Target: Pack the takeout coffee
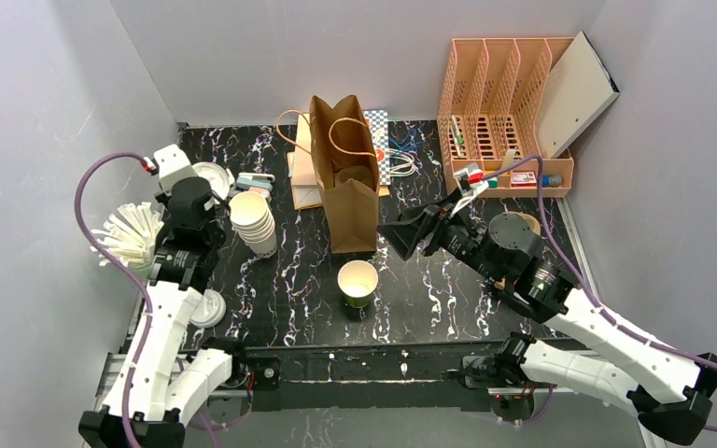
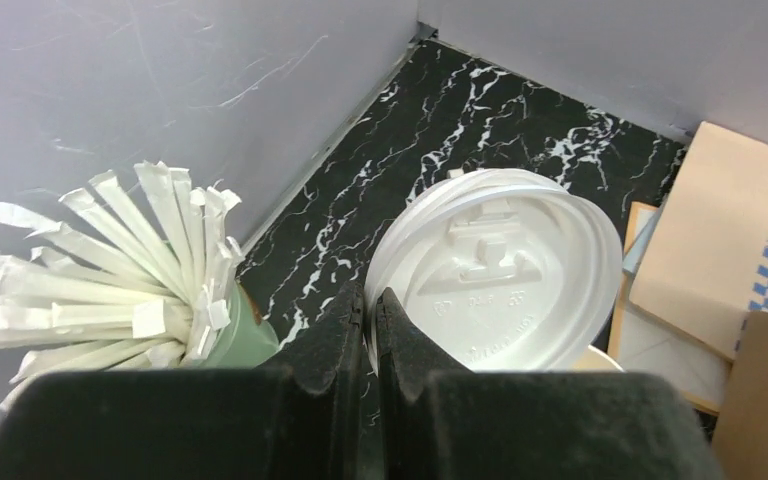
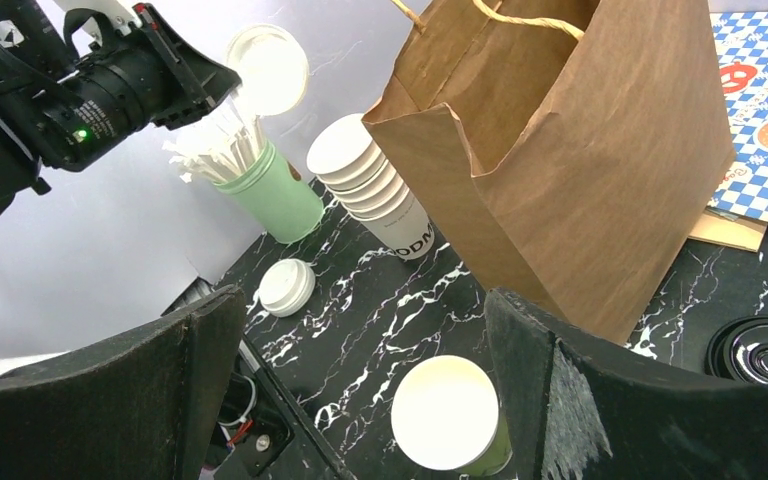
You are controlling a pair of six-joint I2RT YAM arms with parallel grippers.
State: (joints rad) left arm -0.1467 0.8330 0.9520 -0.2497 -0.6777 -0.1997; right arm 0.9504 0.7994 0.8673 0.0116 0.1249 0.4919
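Left end effector pinches a white lid, right end effector gapes empty; green cup uncapped toward the worktop's near edge, so capping and bagging likely remain.

The black marbled counter carries a brown paper bag standing upright at its middle. Just in front of the bag stands an uncapped green cup. A stack of cups is left of the bag, and a green straw holder stands against the left wall. A white lid sits near the left front edge and a coiled cable to the right. A peach file rack stands back right, and checked paper lies behind the bag.
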